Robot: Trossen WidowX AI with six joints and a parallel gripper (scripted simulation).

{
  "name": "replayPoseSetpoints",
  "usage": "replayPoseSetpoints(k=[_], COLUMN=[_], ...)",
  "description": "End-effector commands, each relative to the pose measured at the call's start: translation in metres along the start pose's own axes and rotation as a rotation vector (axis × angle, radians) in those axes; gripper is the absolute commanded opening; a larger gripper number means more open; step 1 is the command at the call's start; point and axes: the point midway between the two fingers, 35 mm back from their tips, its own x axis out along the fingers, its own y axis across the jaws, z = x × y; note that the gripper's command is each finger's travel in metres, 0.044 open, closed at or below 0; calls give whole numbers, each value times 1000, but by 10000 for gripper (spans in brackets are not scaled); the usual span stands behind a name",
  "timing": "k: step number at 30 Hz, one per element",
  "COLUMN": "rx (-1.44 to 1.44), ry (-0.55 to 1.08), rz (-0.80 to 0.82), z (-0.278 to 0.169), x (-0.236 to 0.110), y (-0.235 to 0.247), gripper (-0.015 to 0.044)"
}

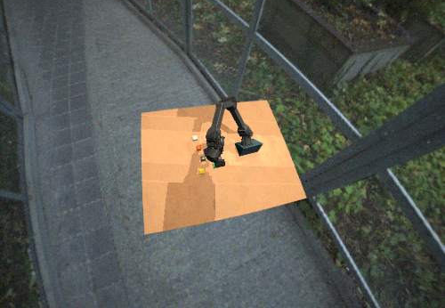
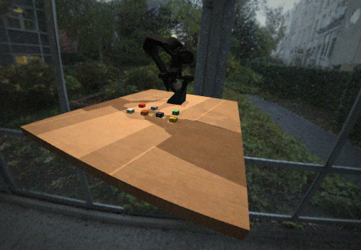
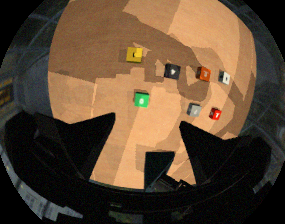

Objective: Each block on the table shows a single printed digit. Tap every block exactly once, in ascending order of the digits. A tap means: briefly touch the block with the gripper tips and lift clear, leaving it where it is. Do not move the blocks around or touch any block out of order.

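My gripper (image 1: 219,164) (image 3: 148,120) is open and empty, above the table near the green block (image 1: 214,166) (image 2: 175,112) (image 3: 141,99). In the wrist view that block is just beyond the gap between the fingertips. The yellow block (image 1: 201,171) (image 2: 173,119) (image 3: 134,55), black block (image 1: 203,158) (image 2: 159,114) (image 3: 172,71), orange block (image 1: 198,148) (image 2: 144,112) (image 3: 203,74) and white block (image 1: 195,138) (image 2: 130,110) (image 3: 224,77) form the farther row. The grey block (image 2: 154,108) (image 3: 194,110) and red block (image 2: 141,105) (image 3: 215,114) are hidden by the arm in the top view. The digits are too blurred to read surely.
The blocks lie apart on the wooden table (image 1: 258,187) (image 2: 202,191). The arm's dark base (image 1: 249,147) (image 2: 177,98) (image 3: 158,165) stands beside them on the table. Shadows cross the table top and some blocks.
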Motion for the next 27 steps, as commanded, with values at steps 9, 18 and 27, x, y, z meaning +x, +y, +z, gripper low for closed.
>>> replayPoseSetpoints(k=[9,18,27], rx=[6,10,10], ry=[1,-2,-2], rz=[8,7,7], z=[34,104,104], x=[-5,-1,-1], y=[14,33,33], gripper=[400,400,400])
